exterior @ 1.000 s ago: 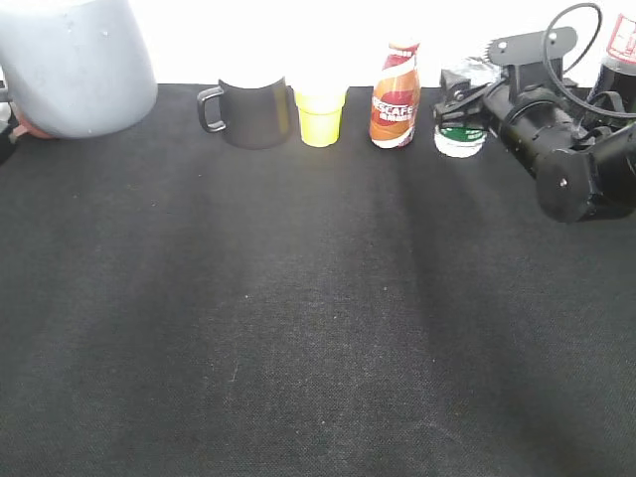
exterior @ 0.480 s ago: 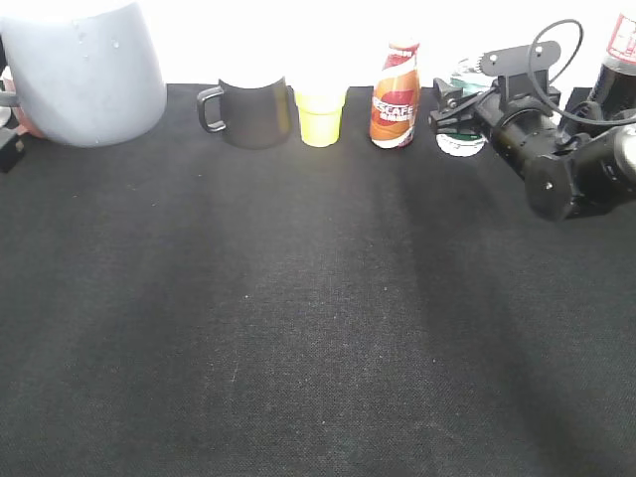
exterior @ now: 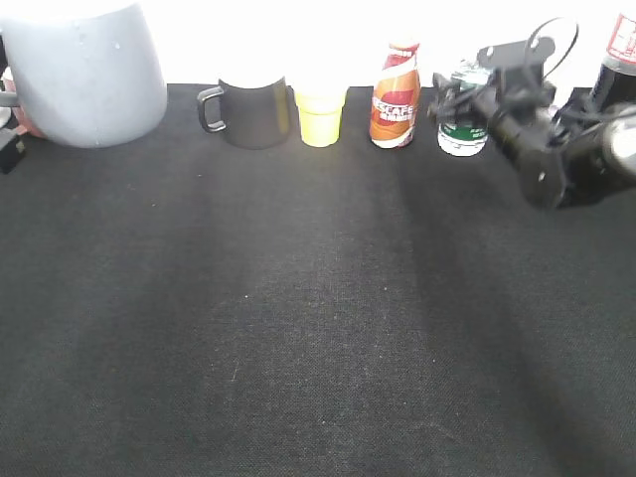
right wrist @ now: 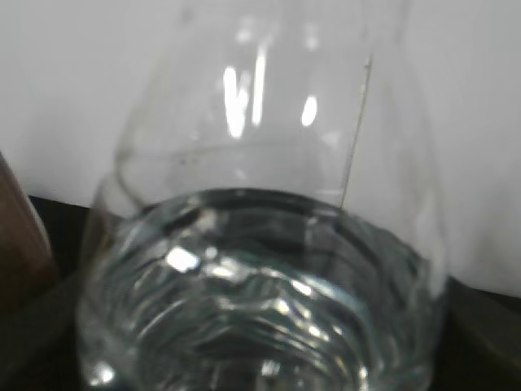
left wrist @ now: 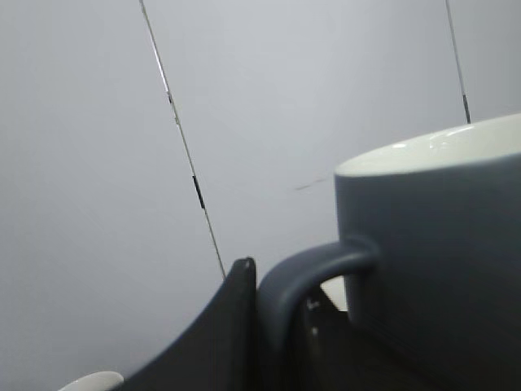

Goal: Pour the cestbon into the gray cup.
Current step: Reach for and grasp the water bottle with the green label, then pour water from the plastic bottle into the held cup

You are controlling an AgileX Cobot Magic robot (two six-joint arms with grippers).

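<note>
The cestbon [exterior: 462, 131], a small clear bottle with a green label, stands upright at the back of the table. My right gripper [exterior: 465, 99] reaches in from the right, its fingers beside the bottle's upper part. In the right wrist view the clear ribbed bottle [right wrist: 260, 269] fills the frame and blurred dark fingers show at the lower left and right. The gray cup [exterior: 87, 75] is at the far left, upright. In the left wrist view a black finger of my left gripper [left wrist: 277, 326] presses on the loop handle of the cup [left wrist: 431, 244].
Along the back edge stand a black mug [exterior: 253, 111], a yellow cup [exterior: 320, 114], an orange-brown Nescafe bottle [exterior: 396, 94] and a dark cola bottle [exterior: 616, 60]. A pinkish mug [exterior: 12, 111] peeks out behind the gray cup. A black cloth [exterior: 298, 318] covers the table.
My right gripper has come down and moved back, closing in around the cestbon's upper part. The gray cup has come slightly down and right.
</note>
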